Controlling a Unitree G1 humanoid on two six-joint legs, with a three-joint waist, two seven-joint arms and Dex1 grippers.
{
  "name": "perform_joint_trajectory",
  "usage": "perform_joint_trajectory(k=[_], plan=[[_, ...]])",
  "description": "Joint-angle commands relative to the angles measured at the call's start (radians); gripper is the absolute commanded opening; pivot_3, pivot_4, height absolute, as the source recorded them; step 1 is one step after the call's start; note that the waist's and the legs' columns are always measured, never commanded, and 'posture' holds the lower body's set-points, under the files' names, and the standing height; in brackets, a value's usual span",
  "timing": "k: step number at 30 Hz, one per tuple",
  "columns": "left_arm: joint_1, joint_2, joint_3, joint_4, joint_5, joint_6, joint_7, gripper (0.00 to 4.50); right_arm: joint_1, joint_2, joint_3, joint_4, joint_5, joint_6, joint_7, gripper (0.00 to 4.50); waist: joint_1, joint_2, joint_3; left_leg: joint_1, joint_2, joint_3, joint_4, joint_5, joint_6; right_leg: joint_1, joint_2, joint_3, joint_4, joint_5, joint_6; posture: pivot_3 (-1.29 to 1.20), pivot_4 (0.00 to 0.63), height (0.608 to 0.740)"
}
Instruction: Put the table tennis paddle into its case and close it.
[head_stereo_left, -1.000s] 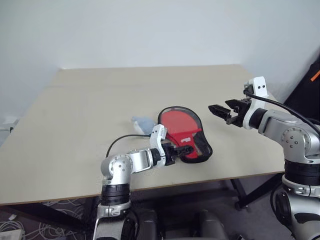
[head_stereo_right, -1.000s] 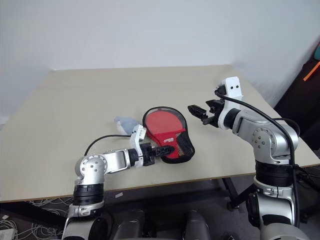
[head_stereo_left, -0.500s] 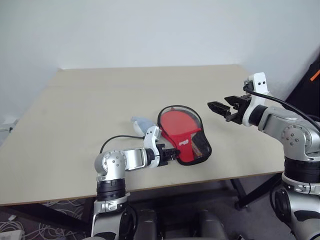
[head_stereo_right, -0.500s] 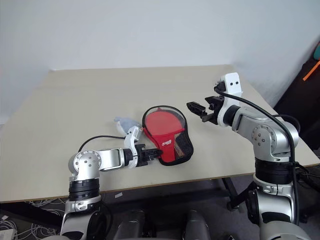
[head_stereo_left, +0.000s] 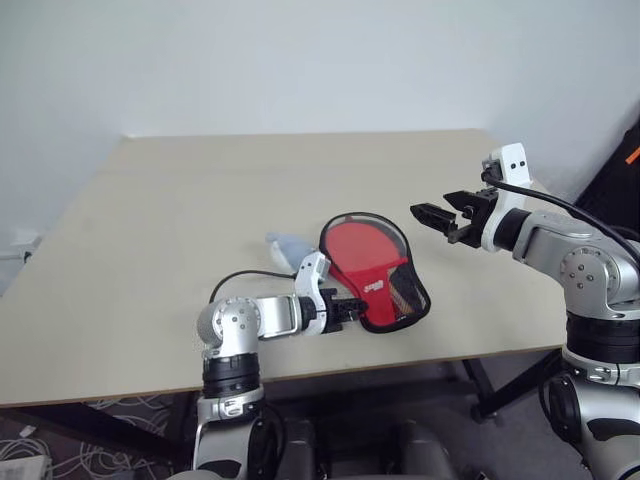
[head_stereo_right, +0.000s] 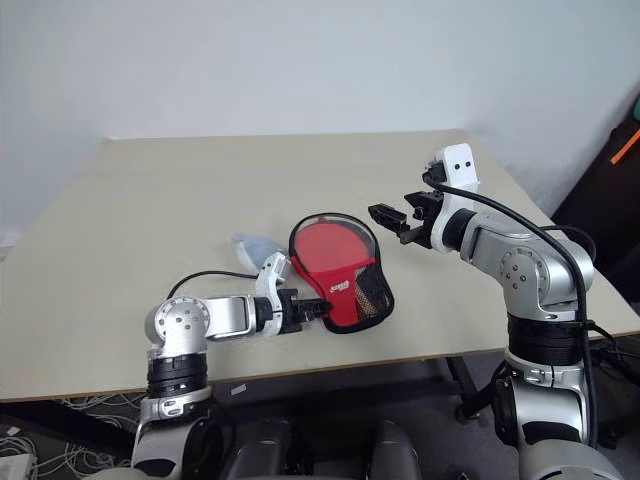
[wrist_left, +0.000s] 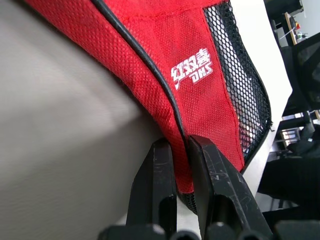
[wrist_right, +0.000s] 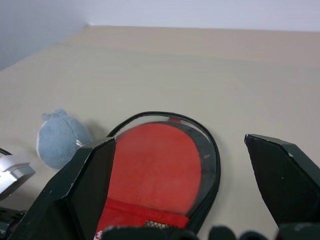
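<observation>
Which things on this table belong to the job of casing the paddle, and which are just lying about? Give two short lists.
Part of the job:
- case, red with black mesh, on the table
- table tennis paddle, red face showing through the case's clear panel
- left gripper, shut on the case's narrow end
- right gripper, open above the table

Lying about:
- grey-blue soft toy beside the case

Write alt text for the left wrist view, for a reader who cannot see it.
The left gripper pinches the black-trimmed edge of the case, a red fabric pouch with a white logo and a black mesh pocket. The case lies on a beige table.
</observation>
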Motion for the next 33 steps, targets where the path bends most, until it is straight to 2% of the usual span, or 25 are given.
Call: perform_joint_trajectory(k=[1, 3, 4, 10, 14, 18, 27, 33], plan=[[-0.027, -0.027, 0.005, 0.002, -0.001, 0.013, -0.006, 0.45, -0.030, -0.002, -0.015, -0.015, 0.009, -0.003, -0.003, 4.50, 0.000, 0.000, 0.000, 0.000, 0.000, 0.000, 0.000, 0.000, 0.000, 0.000, 0.000, 0.000, 0.000, 0.000, 0.000, 0.00, 0.000, 0.654], [-0.032, -0.036, 0.015, 0.006, 0.005, 0.009, -0.003, 0.07, -0.033, 0.000, -0.015, -0.013, 0.008, -0.003, -0.004, 4.50, 0.000, 0.000, 0.000, 0.000, 0.000, 0.000, 0.000, 0.000, 0.000, 0.000, 0.000, 0.000, 0.000, 0.000, 0.000, 0.00, 0.000, 0.654], [-0.036, -0.040, 0.017, 0.007, 0.008, 0.008, -0.001, 0.02, -0.034, 0.000, -0.015, -0.012, 0.008, -0.003, -0.004, 4.50, 0.000, 0.000, 0.000, 0.000, 0.000, 0.000, 0.000, 0.000, 0.000, 0.000, 0.000, 0.000, 0.000, 0.000, 0.000, 0.00, 0.000, 0.654], [-0.069, -0.064, 0.036, -0.004, 0.005, 0.058, -0.008, 0.02, -0.042, -0.002, -0.018, -0.008, 0.009, 0.000, -0.004, 4.50, 0.000, 0.000, 0.000, -0.001, 0.000, 0.000, 0.000, 0.000, 0.000, 0.000, 0.000, 0.000, 0.000, 0.000, 0.000, 0.00, 0.000, 0.654], [-0.057, -0.039, -0.008, -0.035, -0.050, 0.074, -0.023, 0.02, -0.049, -0.009, -0.013, 0.006, 0.005, -0.002, 0.007, 4.50, -0.001, 0.000, 0.000, -0.001, 0.001, 0.000, 0.000, 0.000, 0.000, -0.001, 0.000, 0.000, 0.000, 0.000, 0.000, 0.00, 0.000, 0.654], [-0.026, 0.020, -0.067, -0.069, -0.162, 0.074, -0.025, 0.02, -0.061, -0.016, 0.001, 0.021, 0.000, -0.011, 0.023, 4.50, -0.001, 0.001, 0.001, -0.001, 0.001, 0.000, 0.000, 0.000, 0.000, -0.002, 0.000, 0.000, 0.000, 0.000, 0.000, 0.00, 0.000, 0.654], [0.068, 0.269, -0.251, -0.172, -0.578, 0.074, 0.034, 0.02, -0.113, -0.027, 0.071, 0.087, -0.025, -0.046, 0.091, 4.50, 0.000, 0.002, 0.001, -0.001, 0.001, -0.001, 0.000, 0.000, 0.000, -0.004, 0.000, 0.000, 0.000, -0.001, -0.002, 0.00, 0.000, 0.654], [0.080, 0.305, -0.262, -0.175, -0.760, 0.074, 0.161, 0.02, -0.136, -0.010, 0.098, 0.114, -0.037, -0.056, 0.115, 4.50, 0.000, 0.002, 0.001, -0.001, 0.000, -0.001, 0.000, 0.000, 0.000, -0.004, -0.001, 0.000, 0.000, -0.001, -0.002, 0.00, 0.000, 0.654]])
